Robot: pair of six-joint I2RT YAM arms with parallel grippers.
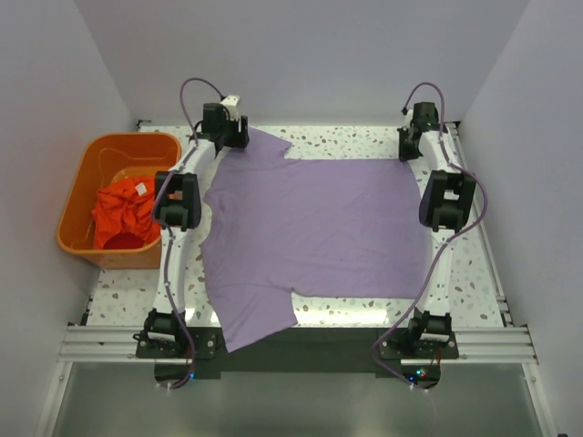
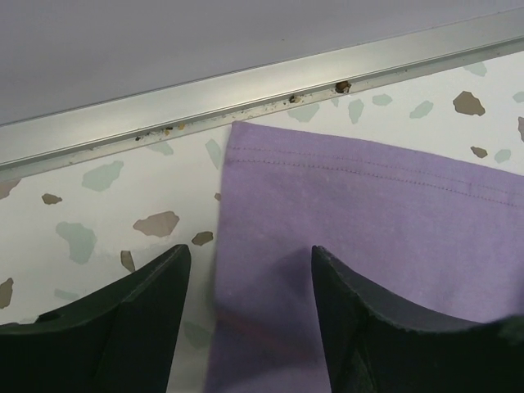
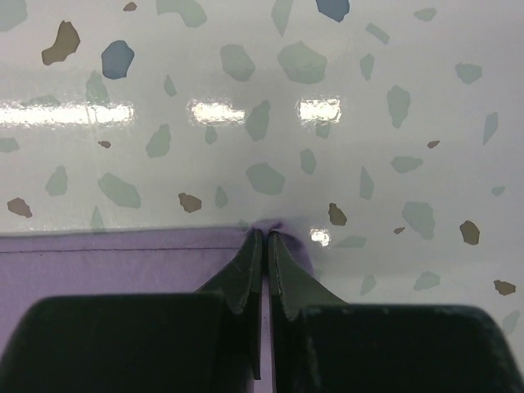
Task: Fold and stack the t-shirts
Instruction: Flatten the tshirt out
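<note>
The lavender t-shirt (image 1: 319, 228) lies spread flat over the middle of the table, with one sleeve hanging off the near edge. My left gripper (image 1: 239, 137) is at its far left sleeve. In the left wrist view that gripper (image 2: 250, 270) is open, its jaws straddling the sleeve's edge (image 2: 368, 213). My right gripper (image 1: 407, 150) is at the far right corner. In the right wrist view it (image 3: 267, 237) is shut, pinching the corner of the lavender hem (image 3: 106, 258). The orange-red t-shirt (image 1: 126, 211) lies crumpled in the basket, its white label showing.
The orange plastic basket (image 1: 91, 168) stands at the table's left side, close beside the left arm. An aluminium rail (image 2: 246, 90) runs along the table's far edge just beyond the sleeve. Grey walls close in on three sides.
</note>
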